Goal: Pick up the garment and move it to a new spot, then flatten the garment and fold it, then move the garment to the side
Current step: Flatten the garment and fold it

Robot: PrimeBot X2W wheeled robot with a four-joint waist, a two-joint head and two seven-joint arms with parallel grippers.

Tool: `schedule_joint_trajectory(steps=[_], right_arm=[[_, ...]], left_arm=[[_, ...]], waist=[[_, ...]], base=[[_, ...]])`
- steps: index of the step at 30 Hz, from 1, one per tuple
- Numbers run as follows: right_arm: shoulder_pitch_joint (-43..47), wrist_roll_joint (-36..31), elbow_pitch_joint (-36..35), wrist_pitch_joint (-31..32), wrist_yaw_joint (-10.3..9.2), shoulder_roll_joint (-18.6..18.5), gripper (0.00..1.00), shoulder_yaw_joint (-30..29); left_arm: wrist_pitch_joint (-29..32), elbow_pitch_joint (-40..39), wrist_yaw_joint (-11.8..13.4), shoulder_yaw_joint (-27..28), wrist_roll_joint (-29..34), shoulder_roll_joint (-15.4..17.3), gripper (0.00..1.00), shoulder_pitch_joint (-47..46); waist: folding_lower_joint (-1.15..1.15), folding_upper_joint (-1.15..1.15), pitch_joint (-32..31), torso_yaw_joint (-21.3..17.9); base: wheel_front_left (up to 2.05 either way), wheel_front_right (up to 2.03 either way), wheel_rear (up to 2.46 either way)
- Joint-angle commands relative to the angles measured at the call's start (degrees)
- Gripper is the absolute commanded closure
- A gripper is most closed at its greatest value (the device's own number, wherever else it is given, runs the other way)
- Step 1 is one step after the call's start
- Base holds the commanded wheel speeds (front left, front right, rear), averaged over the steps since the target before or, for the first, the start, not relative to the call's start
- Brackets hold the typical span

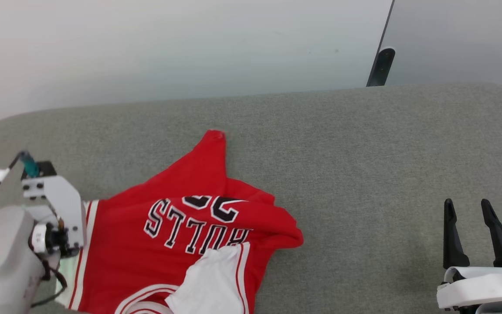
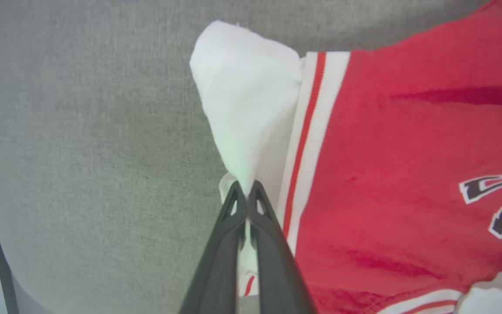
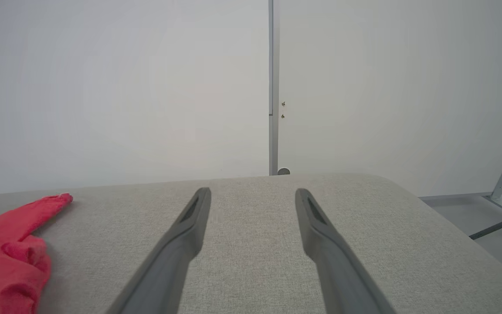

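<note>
I am pinching a white sleeve [image 2: 246, 96] of the garment [image 2: 386, 174] between the tips of my left gripper [image 2: 245, 186]. The fingers are pressing together, with cloth bunching out just beyond them. The red body is spreading away to that gripper's right, with the striped trim running just beside my fingers and the lettering lying farther out on that side. So the garment's length is lying crosswise from this gripper toward my other arm. It is crumpled, and one red corner is pointing toward the far edge of the grey pad [image 1: 364, 152]. My right gripper [image 1: 467, 203] is hanging over the pad with its fingers spread and nothing between them, well apart from the garment, which is lying off to its left. I am judging the left arm the nearer one for the lift. I am counting one garment, two white sleeves and two grippers.
</note>
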Motion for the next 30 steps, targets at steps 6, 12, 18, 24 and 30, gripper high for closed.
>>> schedule_joint_trajectory(steps=[6,12,18,24,30], right_arm=[[-0.35,0.47,0.26,-0.07,0.20,0.05,0.00,0.69],[0.96,-0.18,1.02,-0.07,0.20,0.07,0.00,1.24],[2.00,-0.38,1.69,-0.07,0.20,0.03,0.00,2.86],[3.10,-0.35,2.17,-0.07,0.20,0.03,0.00,4.13],[3.74,-0.26,2.82,-0.07,0.20,-0.08,0.00,4.90]], left_arm=[[-1.12,-0.71,0.54,1.05,-1.64,0.34,0.44,3.58],[-5.21,-2.86,-1.30,2.66,-3.45,0.18,0.00,5.15],[-11.40,-7.93,-4.10,3.96,-4.15,0.36,0.00,7.04],[-23.37,-15.50,-8.72,5.06,-3.69,-0.18,0.00,11.31],[-34.96,-20.92,-10.09,5.59,-0.83,-0.22,0.00,15.56]], waist=[[0.00,0.00,0.40,-0.38],[0.00,0.00,-1.84,-0.20],[0.00,0.00,-4.59,0.82],[0.00,0.00,-7.24,3.02],[0.00,0.00,-8.91,5.21]], base=[[0.00,0.00,0.00],[0.00,0.00,0.00],[0.00,0.00,0.00],[0.00,0.00,0.00],[0.00,0.00,0.00]])
